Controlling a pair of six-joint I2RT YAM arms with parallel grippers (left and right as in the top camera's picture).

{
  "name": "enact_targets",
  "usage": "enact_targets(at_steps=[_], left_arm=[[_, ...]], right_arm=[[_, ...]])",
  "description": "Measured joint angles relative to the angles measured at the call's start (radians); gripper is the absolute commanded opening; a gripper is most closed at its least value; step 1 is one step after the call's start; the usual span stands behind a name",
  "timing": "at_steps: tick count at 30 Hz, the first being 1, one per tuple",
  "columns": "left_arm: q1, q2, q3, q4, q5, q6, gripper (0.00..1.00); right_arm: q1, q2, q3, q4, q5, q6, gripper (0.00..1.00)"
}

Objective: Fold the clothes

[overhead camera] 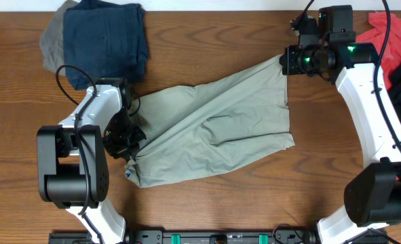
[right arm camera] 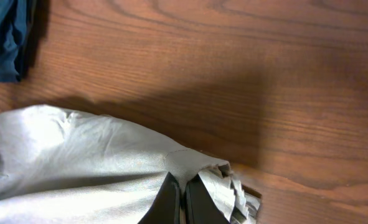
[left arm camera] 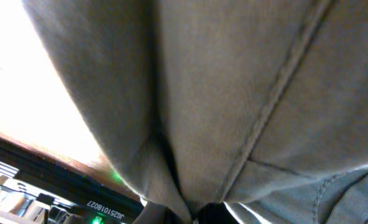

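We get even, bright overhead light, sharp focus, soft shadows beside the shorts (overhead camera: 214, 129). Left wrist view: cloth too close, blurry, blown-out white patch at left. Right wrist view: broad dark shadow across the counter (right arm camera: 233, 37), pale cloth slightly overexposed.

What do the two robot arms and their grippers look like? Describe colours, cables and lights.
The left arm and right arm have white curved shells between bulky black joint housings, with thin black cables looping off each. The left gripper and right gripper are black; green lights glow near the right one.
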Motion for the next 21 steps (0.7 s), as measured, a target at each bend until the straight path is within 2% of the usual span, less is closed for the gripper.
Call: enact_targets(at_steps=[7,14,21], left_arm=[[0.000,0.000,0.000,0.000,-0.004,0.005,0.06],[0.000,0.000,0.000,0.000,-0.004,0.005,0.07],[0.001,0.000,0.000,-0.014,-0.026,0.010,0.06]], right_arm=[[0.000,0.003,-0.006,-0.020,0.014,-0.071,0.01],[0.000,0.010,-0.016,-0.003,0.019,-0.076,0.01],[-0.005,0.010,-0.016,-0.188,0.058,-0.045,0.02]])
